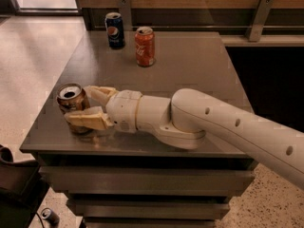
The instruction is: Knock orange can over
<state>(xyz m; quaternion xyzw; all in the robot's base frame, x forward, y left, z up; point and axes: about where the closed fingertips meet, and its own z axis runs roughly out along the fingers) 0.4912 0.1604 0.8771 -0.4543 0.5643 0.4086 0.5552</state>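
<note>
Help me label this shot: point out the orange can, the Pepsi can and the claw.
orange can (70, 102), camera view, upper side wall.
Pepsi can (115, 31), camera view, logo on its side.
claw (77, 103), camera view, midway between fingertips, straddling the orange can.

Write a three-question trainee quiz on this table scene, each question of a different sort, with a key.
1. True or false: the orange can lies on its side.
2. The open gripper is at the near-left corner of the table in the camera view. Which can sits between its fingers? A. Pepsi can B. Coca-Cola can C. orange can
3. How many cans stand on the table?
Key: 1 false, it stands upright; 2 C; 3 three.
</note>
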